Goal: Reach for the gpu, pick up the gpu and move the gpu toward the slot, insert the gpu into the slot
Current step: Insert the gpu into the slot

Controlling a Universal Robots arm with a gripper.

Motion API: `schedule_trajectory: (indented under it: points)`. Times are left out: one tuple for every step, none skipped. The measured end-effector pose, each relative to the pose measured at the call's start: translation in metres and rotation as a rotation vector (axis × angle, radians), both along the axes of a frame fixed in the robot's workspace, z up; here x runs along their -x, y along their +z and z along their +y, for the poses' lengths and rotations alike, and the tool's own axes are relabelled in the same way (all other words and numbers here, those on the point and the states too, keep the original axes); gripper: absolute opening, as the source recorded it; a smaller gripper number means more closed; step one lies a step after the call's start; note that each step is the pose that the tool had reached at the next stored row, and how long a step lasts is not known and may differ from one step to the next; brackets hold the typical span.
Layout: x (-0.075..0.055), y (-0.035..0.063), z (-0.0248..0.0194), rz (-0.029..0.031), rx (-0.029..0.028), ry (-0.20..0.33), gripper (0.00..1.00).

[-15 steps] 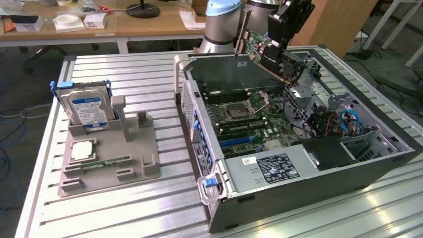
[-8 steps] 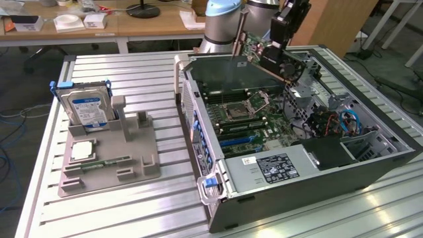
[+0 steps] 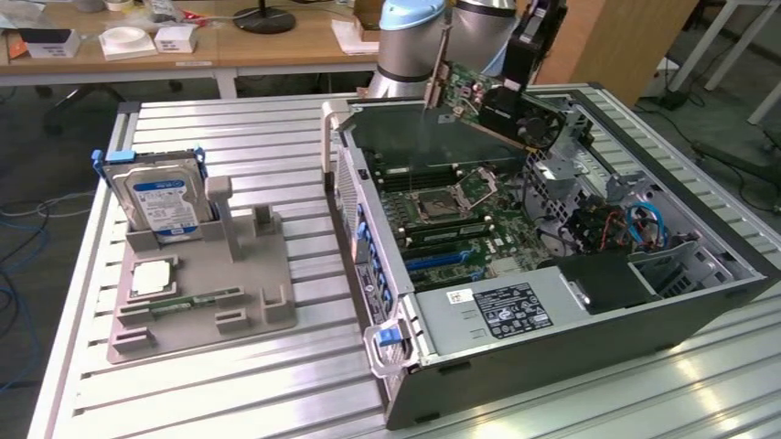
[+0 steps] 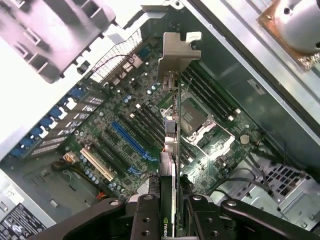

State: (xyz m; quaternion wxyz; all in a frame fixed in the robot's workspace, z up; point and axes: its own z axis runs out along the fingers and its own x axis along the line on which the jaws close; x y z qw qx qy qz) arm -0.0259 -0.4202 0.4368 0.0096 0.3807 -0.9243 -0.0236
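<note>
Clamped between the black gripper's (image 4: 172,202) two fingers, the gpu (image 4: 171,135) runs edge-on away from them, its silver bracket at the far end. Past the card, apart from it, lies the motherboard (image 4: 120,107) with the bright-blue slot (image 4: 131,141). The exterior view shows the gpu hanging tilted above the open computer case (image 3: 525,366).

Gpu (image 3: 482,99) green board, black fan, silver bracket. Slot (image 4: 131,140) bright blue. Motherboard (image 4: 115,100) dark green, black strips. Drive (image 3: 159,197) silver, blue-white label. Holder (image 3: 201,315) plain grey. Table (image 3: 244,137) silver, ribbed lines. Case (image 3: 586,343) dark grey, black-white label. Cables (image 3: 643,222) light blue. Gripper (image 4: 171,212) black.
</note>
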Motion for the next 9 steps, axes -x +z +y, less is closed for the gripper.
schedule_trajectory:
  points:
    - [0.0000, -0.0003, 0.0000, 0.0000, 0.0000, 0.016, 0.26]
    - [0.0000, -0.0008, 0.0000, 0.0000, 0.0001, 0.031, 0.26]
    - [0.0000, -0.0019, 0.0000, 0.0000, -0.0002, 0.042, 0.26]
    - [0.0000, -0.0030, -0.0001, 0.0000, -0.0016, 0.048, 0.26]
    - [-0.0001, -0.0039, -0.0001, 0.0000, -0.0050, 0.053, 0.26]
    - [0.0000, -0.0049, -0.0001, -0.0001, -0.0080, 0.060, 0.26]
    - [0.0000, -0.0060, -0.0001, -0.0001, -0.0098, 0.071, 0.26]
    - [0.0000, -0.0069, -0.0001, 0.0000, -0.0103, 0.088, 0.26]
    - [0.0000, -0.0079, -0.0001, 0.0000, -0.0107, 0.105, 0.26]
